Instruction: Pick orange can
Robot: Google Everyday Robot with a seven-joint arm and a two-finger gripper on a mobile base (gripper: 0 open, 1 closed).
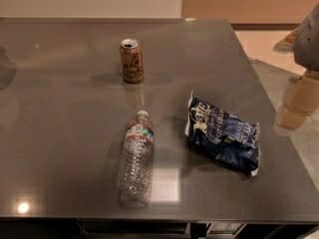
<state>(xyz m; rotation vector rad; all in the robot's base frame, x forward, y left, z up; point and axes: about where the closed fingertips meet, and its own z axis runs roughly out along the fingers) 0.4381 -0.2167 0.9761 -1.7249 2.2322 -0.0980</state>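
The orange can [131, 60] stands upright on the dark grey table [60, 113], towards the back and a little left of centre. It is orange-brown with a silver top and dark cursive lettering. My gripper [298, 101] shows as a grey and tan shape at the right edge of the view, beyond the table's right side. It is far to the right of the can and holds nothing that I can see.
A clear plastic water bottle [135, 158] lies on its side near the front, cap pointing towards the can. A crumpled dark blue chip bag [223, 132] lies at the right. The table's right edge runs diagonally near the gripper.
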